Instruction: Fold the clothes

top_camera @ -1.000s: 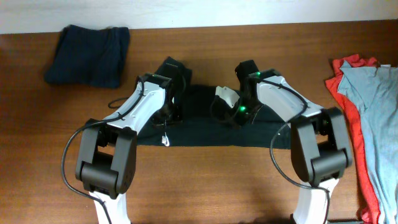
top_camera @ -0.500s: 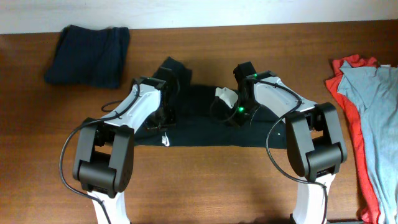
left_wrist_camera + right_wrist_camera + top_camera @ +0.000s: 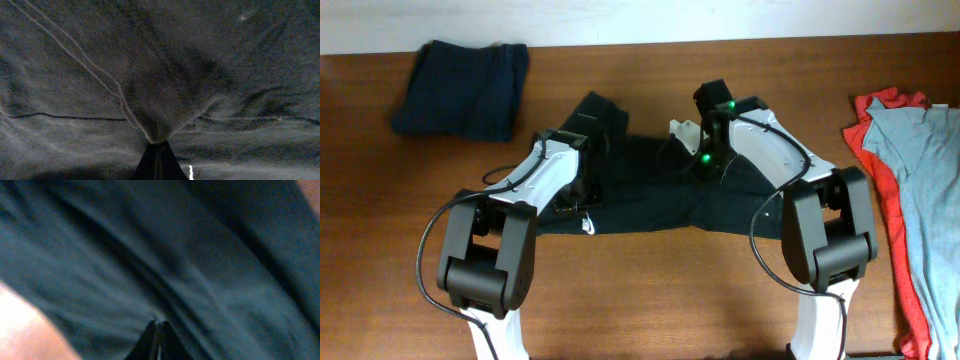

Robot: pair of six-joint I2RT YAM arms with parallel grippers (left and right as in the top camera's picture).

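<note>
A black T-shirt (image 3: 650, 205) of the clothes lies bunched across the middle of the wooden table, its small white logo (image 3: 588, 224) near the front edge. My left gripper (image 3: 582, 190) is low on the shirt's left part. In the left wrist view its jaws (image 3: 157, 146) are shut on a pinch of the black fabric (image 3: 165, 90), which puckers toward them. My right gripper (image 3: 706, 165) is over the shirt's right part. In the right wrist view its jaws (image 3: 157, 325) are pressed together, with creases of dark cloth (image 3: 190, 265) running to them.
A folded navy garment (image 3: 465, 85) lies at the back left. A red garment (image 3: 878, 150) with a light grey-blue one (image 3: 930, 190) on top sits at the right edge. Bare wooden table (image 3: 650, 300) shows in front of the arms.
My right gripper has moved toward the back of the table, drawing the shirt's right front edge with it. My left gripper has shifted slightly forward and left, still closed.
</note>
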